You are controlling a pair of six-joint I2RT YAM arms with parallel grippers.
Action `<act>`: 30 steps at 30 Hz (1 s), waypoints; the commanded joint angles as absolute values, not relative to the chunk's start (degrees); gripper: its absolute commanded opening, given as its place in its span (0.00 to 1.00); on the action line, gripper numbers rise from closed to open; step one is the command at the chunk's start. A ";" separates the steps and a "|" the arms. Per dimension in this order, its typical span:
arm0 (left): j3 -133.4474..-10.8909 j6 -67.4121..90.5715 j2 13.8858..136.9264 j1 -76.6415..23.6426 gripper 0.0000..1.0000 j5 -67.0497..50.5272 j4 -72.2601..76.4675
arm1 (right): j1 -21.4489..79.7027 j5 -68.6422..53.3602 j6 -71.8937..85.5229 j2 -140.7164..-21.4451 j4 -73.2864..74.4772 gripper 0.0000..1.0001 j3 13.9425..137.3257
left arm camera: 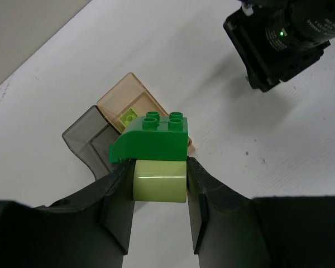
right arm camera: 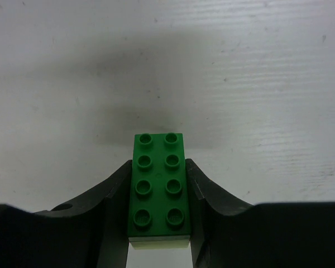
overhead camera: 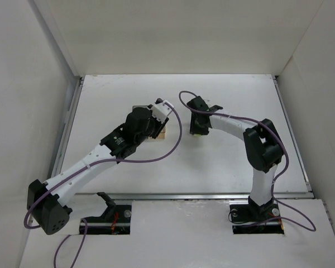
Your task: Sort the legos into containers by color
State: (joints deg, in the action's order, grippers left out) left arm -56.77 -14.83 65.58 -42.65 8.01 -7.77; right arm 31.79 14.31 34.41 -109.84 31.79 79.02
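The only lettering is small white print on the black housing of the right arm (left arm camera: 285, 42), above and right of the left claw (left arm camera: 159, 170), too blurred to read.

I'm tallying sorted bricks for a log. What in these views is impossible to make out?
Top external: the left arm's wrist leaves only a corner of the amber bin showing; contents unseen.
Left wrist: the brick stack in the left end effector hides part of the inside of the grey bin.
Right wrist: the pale brick under the green brick in the right end effector shows only a thin edge.
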 commanded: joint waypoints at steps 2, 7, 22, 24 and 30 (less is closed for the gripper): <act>-56.69 -16.00 64.42 -42.63 0.00 10.11 -4.04 | 32.61 9.95 32.26 -111.35 34.10 0.12 83.75; -56.69 -16.52 64.42 -42.10 0.00 10.11 -4.04 | 32.61 7.21 31.73 -113.38 34.98 0.62 84.81; -54.49 -21.09 61.08 -42.10 0.00 -4.02 -2.55 | 24.53 -12.10 19.08 -85.71 25.68 1.00 79.90; -54.49 -21.09 60.47 -42.10 0.00 -6.23 -1.24 | 23.39 -23.60 17.94 -82.46 19.82 1.00 76.49; -55.11 -21.62 60.47 -42.10 0.00 -14.41 -0.70 | 24.86 -44.62 19.60 -83.23 11.95 0.95 73.13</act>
